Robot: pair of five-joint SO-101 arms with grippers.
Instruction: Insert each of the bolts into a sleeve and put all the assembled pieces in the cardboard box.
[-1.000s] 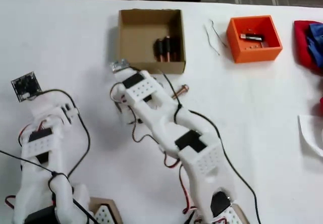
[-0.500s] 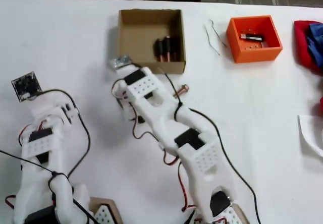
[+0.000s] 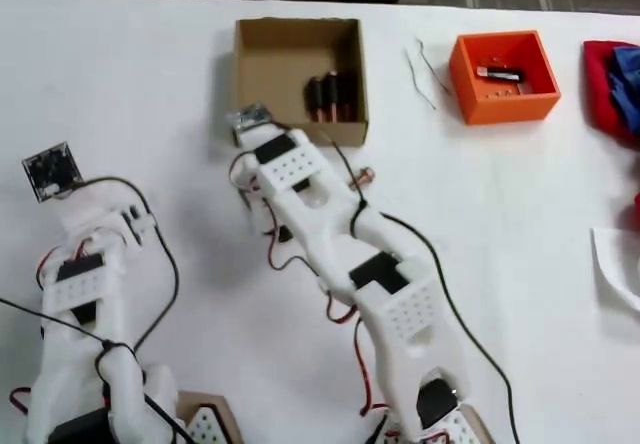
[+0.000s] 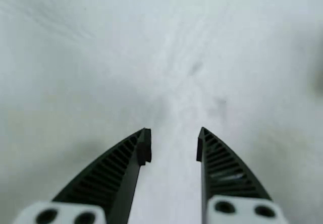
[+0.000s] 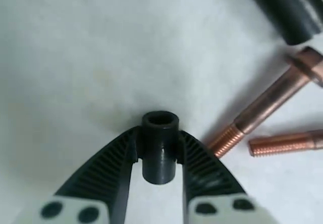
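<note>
My right gripper (image 5: 159, 146) pinches a matt black plastic sleeve (image 5: 160, 133), faintly ridged in layers. My fingers (image 5: 108, 171) are ribbed black plastic. The bolts (image 5: 267, 103) are coppery metal — dull sheen, smooth shanks, threaded tips. The table (image 5: 75, 47) looks matt white; the cardboard box (image 3: 270, 64), plain unglossed brown.

Cardboard box (image 3: 268, 64) w/ assembled pcs (image 3: 330, 96) inside, bolt (image 3: 362, 176) just beside R arm (image 3: 300, 179), orange bin (image 3: 503, 105) apart

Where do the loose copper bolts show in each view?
High view: one copper bolt beside the right arm, near the cardboard box.
Right wrist view: two copper bolts beside the sleeve in the right gripper.
Left wrist view: left gripper above the white table.
Shared landmark: that table.
</note>
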